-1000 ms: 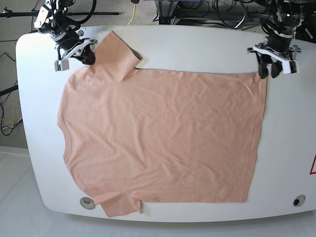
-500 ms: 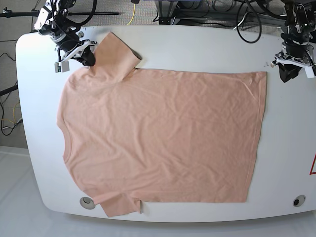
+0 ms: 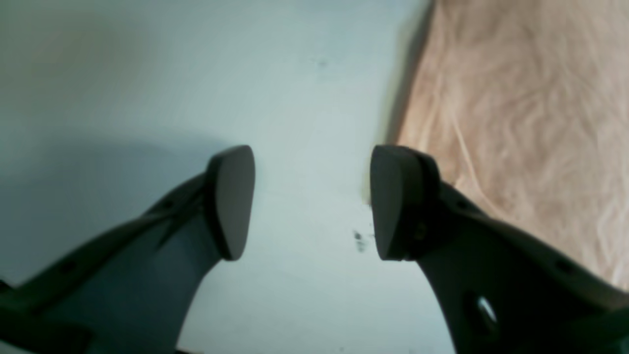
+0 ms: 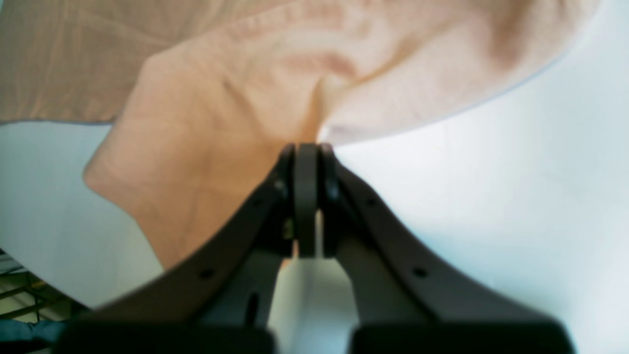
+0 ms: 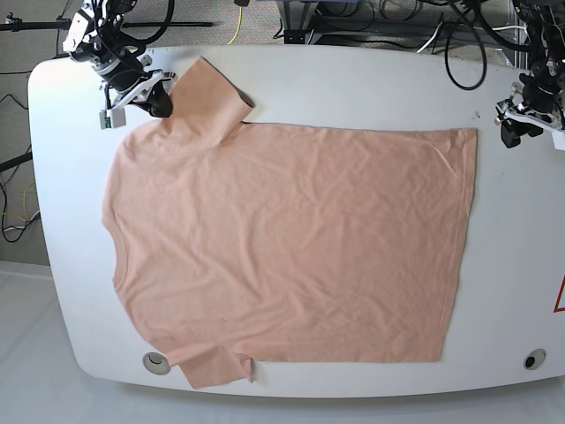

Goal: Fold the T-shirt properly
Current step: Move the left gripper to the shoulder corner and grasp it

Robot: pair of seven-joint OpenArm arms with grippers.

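The peach T-shirt point(image 5: 291, 238) lies flat on the white table point(image 5: 353, 84), with one sleeve sticking out toward the far edge at the far left point(image 5: 207, 102). My right gripper point(image 5: 161, 103) is shut on the edge of that sleeve; in the right wrist view its closed tips point(image 4: 307, 150) pinch the fabric point(image 4: 206, 147). My left gripper point(image 5: 521, 132) hovers off the shirt's far right corner, over bare table. In the left wrist view it point(image 3: 312, 201) is open and empty, with the shirt's hem point(image 3: 516, 123) to its right.
Round inserts sit in the table's near corners point(image 5: 156, 360) point(image 5: 533, 359). A red mark point(image 5: 560, 296) is at the right edge. Cables and stands point(image 5: 371, 18) lie behind the far edge. The shirt's lower sleeve point(image 5: 216, 367) reaches the near edge.
My left gripper has moved right, off the shirt's far right corner and out toward the table edge. My right gripper has stayed shut on the sleeve.
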